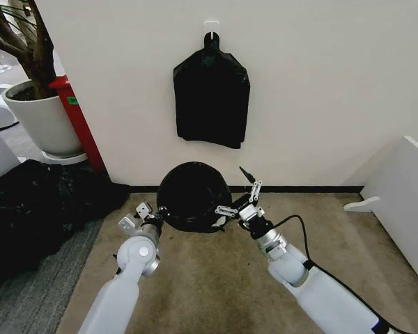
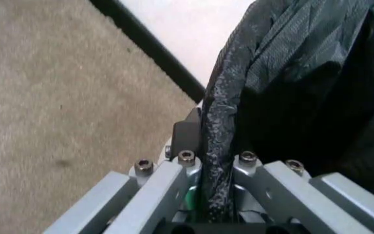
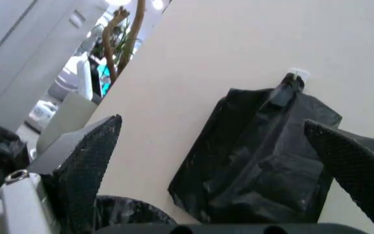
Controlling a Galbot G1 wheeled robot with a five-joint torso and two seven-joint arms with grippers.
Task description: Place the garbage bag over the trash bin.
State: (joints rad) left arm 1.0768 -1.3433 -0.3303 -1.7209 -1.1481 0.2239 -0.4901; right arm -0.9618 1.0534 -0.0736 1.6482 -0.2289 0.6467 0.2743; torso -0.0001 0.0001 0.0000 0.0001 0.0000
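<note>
My left claw (image 2: 216, 195) is clamped on the garbage bag (image 1: 194, 197) at the bin, right claw (image 1: 238, 198) spread apart; one-sided tension may pull the plastic off.

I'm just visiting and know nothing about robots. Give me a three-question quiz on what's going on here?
1. True or false: the left gripper is shut on the garbage bag.
2. The right gripper is: A) wide open beside the bag, B) clamped on the wall, C) holding the plant pot.
3. What hangs from the hook on the wall above?

Key:
1. True; the film is pinched between its fingers.
2. A.
3. A flat bundle of black bags.
</note>
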